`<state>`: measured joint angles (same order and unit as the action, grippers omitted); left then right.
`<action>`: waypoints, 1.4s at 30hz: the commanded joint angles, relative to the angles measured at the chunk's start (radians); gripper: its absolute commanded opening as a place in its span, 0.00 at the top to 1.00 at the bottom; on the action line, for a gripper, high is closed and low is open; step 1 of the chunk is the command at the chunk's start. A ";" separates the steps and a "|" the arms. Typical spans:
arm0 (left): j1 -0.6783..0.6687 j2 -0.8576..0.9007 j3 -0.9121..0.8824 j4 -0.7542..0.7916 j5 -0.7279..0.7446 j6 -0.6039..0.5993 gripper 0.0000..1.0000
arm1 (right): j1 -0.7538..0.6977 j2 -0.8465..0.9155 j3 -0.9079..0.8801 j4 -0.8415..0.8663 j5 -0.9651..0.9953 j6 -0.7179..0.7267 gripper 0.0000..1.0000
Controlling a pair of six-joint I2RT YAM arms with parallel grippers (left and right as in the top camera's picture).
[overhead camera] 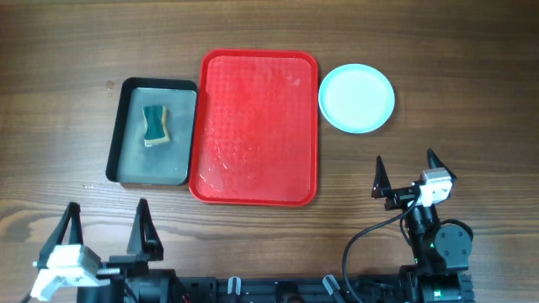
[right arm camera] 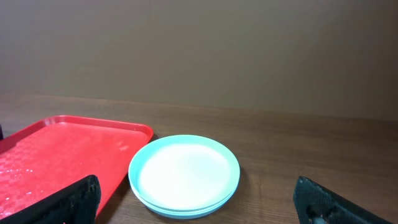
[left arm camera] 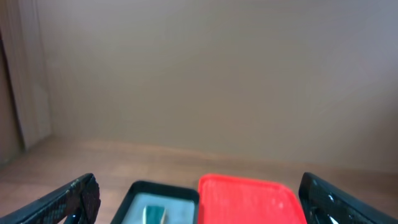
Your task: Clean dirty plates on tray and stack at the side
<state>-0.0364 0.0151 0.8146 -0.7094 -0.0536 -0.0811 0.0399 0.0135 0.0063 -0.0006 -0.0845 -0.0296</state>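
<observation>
Overhead: the tray [overhead camera: 257, 126] is seen bare, its long axis running away from the robot. The plates [overhead camera: 356, 98] are stacked on the table just beside its far right corner. A sponge [overhead camera: 155, 124] lies in the grey tray [overhead camera: 156, 167] to the left. The left gripper [overhead camera: 107, 204] and right gripper [overhead camera: 406, 157] are held at the near edge, jaws wide apart, nothing between them.

Left wrist: only both trays are shown ahead, between spread fingers.

Right wrist: the plates are shown ahead and slightly left, clean on top. The right arm is clearly nearer, and the task is judged still under way.
</observation>
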 commanded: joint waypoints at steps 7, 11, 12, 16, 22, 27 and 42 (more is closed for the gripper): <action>0.009 -0.011 -0.254 0.537 0.001 -0.214 0.00 | -0.004 -0.010 -0.002 0.003 0.011 0.010 0.00; 0.009 -0.011 -0.390 0.771 0.001 -0.296 0.00 | -0.004 -0.010 -0.002 0.003 0.011 0.010 0.00; 0.009 -0.011 -0.415 0.809 0.001 -0.308 0.00 | -0.004 -0.010 -0.002 0.003 0.011 0.010 0.00; 0.009 -0.011 -0.535 0.979 0.001 -0.357 0.00 | -0.004 -0.010 -0.002 0.003 0.011 0.010 0.00; 0.009 -0.011 -0.618 1.009 0.001 -0.373 0.00 | -0.004 -0.010 -0.002 0.003 0.011 0.010 0.00; 0.008 -0.011 -0.663 1.009 0.001 -0.377 0.00 | -0.004 -0.010 -0.002 0.003 0.011 0.010 0.01; 0.008 -0.011 -0.780 1.009 0.001 -0.377 0.00 | -0.004 -0.010 -0.002 0.003 0.011 0.010 0.00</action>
<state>-0.0364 0.0128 0.0681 0.2962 -0.0536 -0.4515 0.0402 0.0132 0.0063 -0.0006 -0.0845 -0.0296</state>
